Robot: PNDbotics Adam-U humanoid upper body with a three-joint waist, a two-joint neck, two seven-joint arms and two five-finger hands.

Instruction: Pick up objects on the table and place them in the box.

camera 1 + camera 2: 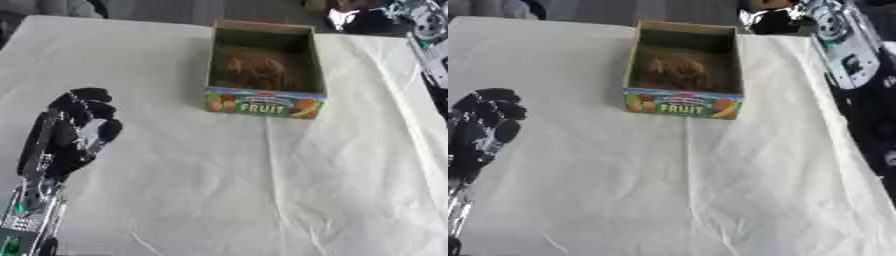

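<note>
White cloth point(262, 190) covered the table, and at its left edge the left hand point(74, 130) hovered with fingers curled together on nothing. Farther right stood one box point(265, 102) marked FRUIT, one brownish lump point(254, 70) inside; the right hand point(776, 20) at the top was unreadable. No loose object showed, so a reach risked snagging cloth.

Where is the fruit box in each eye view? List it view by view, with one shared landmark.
Left eye view: box upper centre, just right of the middle.
Right eye view: box upper centre, near the middle.
Shared landmark: the left hand, on the white cloth at the left edge, below the box.
</note>
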